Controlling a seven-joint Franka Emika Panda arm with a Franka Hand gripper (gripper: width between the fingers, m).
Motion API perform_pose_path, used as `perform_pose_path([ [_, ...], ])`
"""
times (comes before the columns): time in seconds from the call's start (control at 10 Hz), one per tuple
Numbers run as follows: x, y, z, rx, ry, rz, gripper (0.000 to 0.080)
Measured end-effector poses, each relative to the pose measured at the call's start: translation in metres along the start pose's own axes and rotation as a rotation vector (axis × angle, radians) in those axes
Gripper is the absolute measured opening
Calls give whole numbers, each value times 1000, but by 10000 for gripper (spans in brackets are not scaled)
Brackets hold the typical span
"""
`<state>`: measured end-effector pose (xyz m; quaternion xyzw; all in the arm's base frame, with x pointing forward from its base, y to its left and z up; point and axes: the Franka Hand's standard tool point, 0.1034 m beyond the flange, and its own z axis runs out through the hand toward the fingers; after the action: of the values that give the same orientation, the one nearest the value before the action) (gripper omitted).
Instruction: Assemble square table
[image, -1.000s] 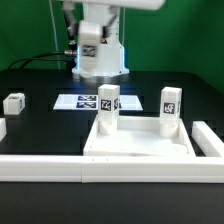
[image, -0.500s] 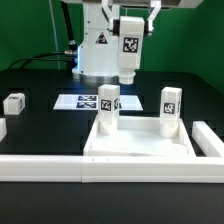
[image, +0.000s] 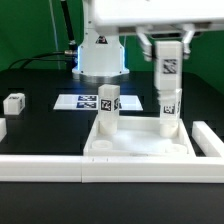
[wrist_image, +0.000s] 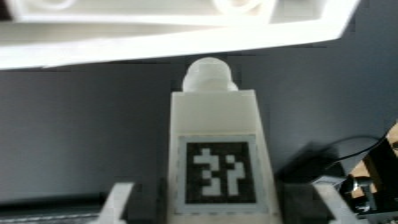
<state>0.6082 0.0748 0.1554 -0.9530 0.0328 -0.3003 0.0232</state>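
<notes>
Two-finger gripper (image: 168, 47) clenched on a short white blocky plastic leg (image: 169, 66) with a black-and-white square tag, carried upright in the air.
Wrist view: fingers (wrist_image: 119, 203) pressed against both sides of the held leg, its rounded peg end pointing toward the large white plastic square slab (image: 140, 150). Exterior view: held leg directly above a second tagged white leg (image: 169, 108) standing in the slab's far corner on the exterior view's right, gap between them unclear; third tagged white leg (image: 108, 107) upright in the other far corner. Slab resting against the long white L-shaped rail (image: 40, 166). Fourth white leg (image: 14, 102) loose on the black table (image: 40, 125), well apart. Marker board (image: 78, 101) behind the slab.
</notes>
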Motion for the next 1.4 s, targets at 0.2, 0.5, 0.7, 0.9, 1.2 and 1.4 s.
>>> perform_pose_path([
  [0.2, -10, 2, 8, -8, -33, -22, 291],
  [0.5, -9, 2, 7, -7, -31, -33, 291],
  [0.7, -20, 0, 15, -12, -51, -23, 291],
  [0.9, -24, 1, 30, -22, -61, -36, 291],
  [1.2, -27, 1, 34, -23, -66, -53, 291],
  [1.4, -31, -3, 40, -22, -74, -61, 291],
])
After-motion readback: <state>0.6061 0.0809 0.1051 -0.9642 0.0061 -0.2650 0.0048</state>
